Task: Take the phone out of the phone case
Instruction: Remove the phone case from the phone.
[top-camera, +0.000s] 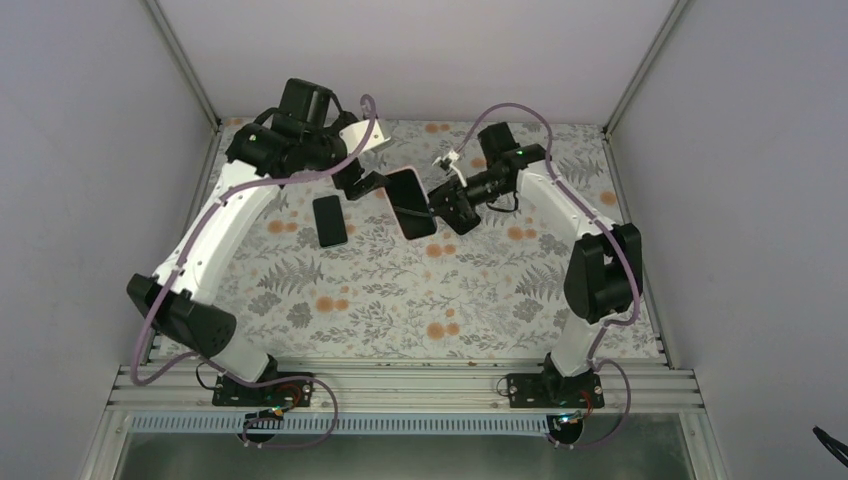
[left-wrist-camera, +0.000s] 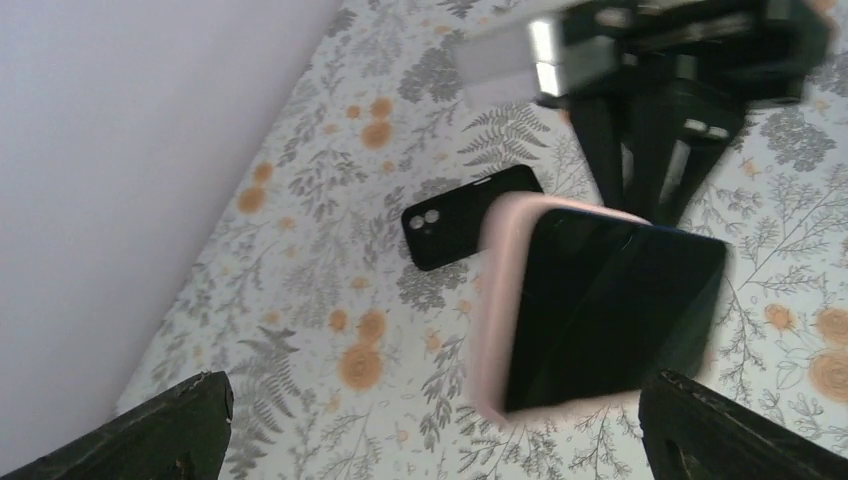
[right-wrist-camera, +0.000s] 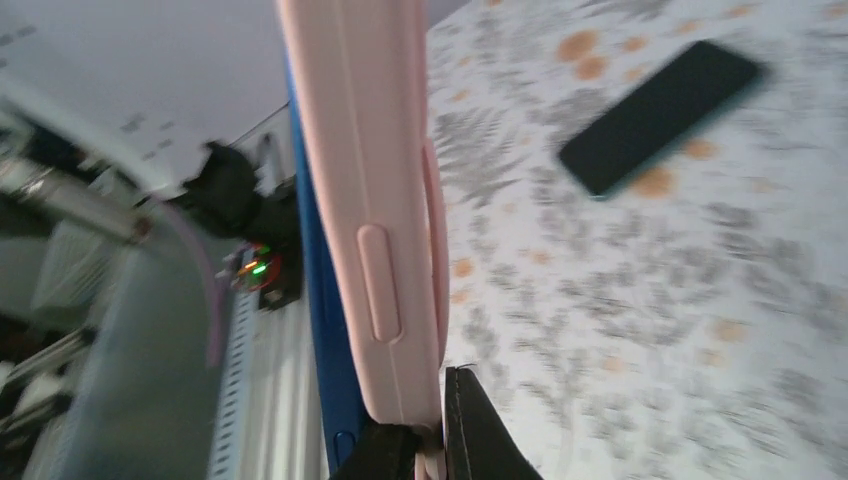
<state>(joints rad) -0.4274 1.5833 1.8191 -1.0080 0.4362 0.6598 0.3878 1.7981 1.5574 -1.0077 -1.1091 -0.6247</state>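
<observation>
Table (top-camera: 420, 300): flat top under a cloth printed with grey ferns and orange blossoms, pale walls on three sides. Left arm (top-camera: 230, 210), white links and black joints, reaches in to the left of the case; right arm (top-camera: 570, 205) bends in to the right of it. Left gripper (top-camera: 368, 186) sits just left of the case. In its wrist view the two dark, rough-edged fingers (left-wrist-camera: 180, 420) stand wide apart at the lower corners with nothing between them, and the case is just ahead. Right gripper (top-camera: 440, 210) meets the right edge of the case. Its wrist view shows the black, wedge-shaped fingertips (right-wrist-camera: 480, 440) pinched tight on the lower end of the case, which is lifted off the cloth and tilted. Case (right-wrist-camera: 370, 200): soft-looking matt pink shell with rounded corners. It shows as a pale rim (left-wrist-camera: 495, 300) down one long side and along the bottom of the phone. Phone (top-camera: 410, 203): glossy dark rectangular screen (left-wrist-camera: 610, 310), a blue body edge (right-wrist-camera: 320, 300) running alongside the pink shell, seated in the case as far as can be seen. The far corner is blurred, so cannot tell whether it has lifted free. Second phone (top-camera: 330, 220): flat black rectangle lying on the cloth left of the case, well apart, with a plain face. Smallest detail is a raised oblong button (right-wrist-camera: 378, 282) moulded into the side of the case.
</observation>
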